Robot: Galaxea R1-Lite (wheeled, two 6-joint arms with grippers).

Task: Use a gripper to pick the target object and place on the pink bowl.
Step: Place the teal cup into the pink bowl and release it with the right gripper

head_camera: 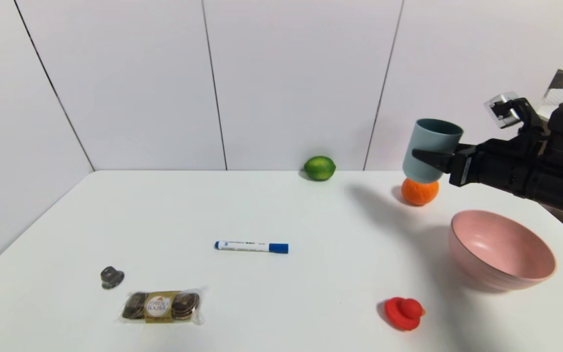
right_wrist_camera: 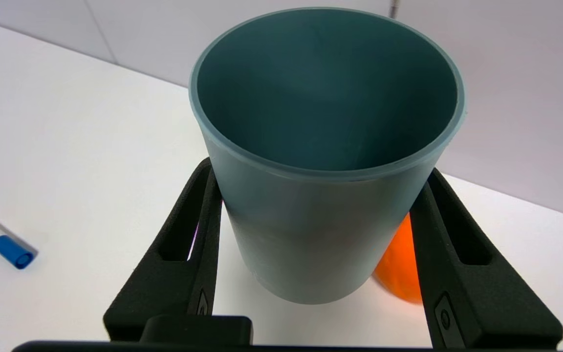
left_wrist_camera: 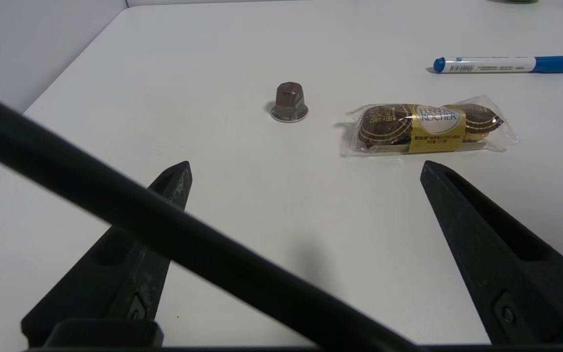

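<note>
The target object, a grey-blue cup with a teal inside, hangs upright in the air at the back right, just above an orange. My right gripper is shut on it, reaching in from the right. In the right wrist view the two black fingers press against opposite sides of the cup, and the gripper carries it clear of the table. The pink bowl stands empty on the table, nearer me and to the right of the cup. My left gripper hovers open over the near left of the table.
A lime lies by the back wall. A blue-capped marker lies mid-table. A red toy sits in front of the bowl. A chocolate pack and a grey capsule lie at the front left.
</note>
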